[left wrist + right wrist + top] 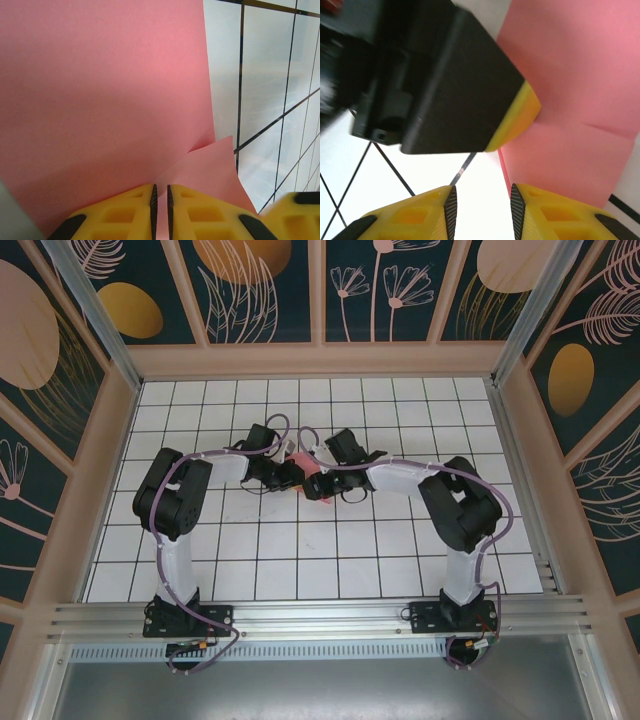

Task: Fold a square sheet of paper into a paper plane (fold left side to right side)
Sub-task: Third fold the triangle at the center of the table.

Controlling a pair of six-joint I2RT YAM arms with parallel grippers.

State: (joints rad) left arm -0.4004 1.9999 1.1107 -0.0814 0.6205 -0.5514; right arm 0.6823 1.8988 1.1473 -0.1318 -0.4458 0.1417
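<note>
The square sheet of paper [316, 484] lies partly folded on the white grid table between the two wrists, mostly hidden by them from above. In the left wrist view the salmon-pink paper [100, 100] spreads wide, with a loose flap lifted at the right. My left gripper [160, 192] is partly shut over the paper, a thin strip of pink showing through the gap between the pads. My right gripper [481, 200] stands open over bare table just left of the paper [570, 75], nothing between its fingers. The left gripper's black, yellow-tipped finger [450, 80] presses on the sheet close above it.
The white grid table [300, 560] is walled by a tan frame with patterned panels [265, 290]. Both arms [180, 500] [460, 505] bend inward and meet near the middle, wrists almost touching. An aluminium rail [320, 615] runs along the near edge.
</note>
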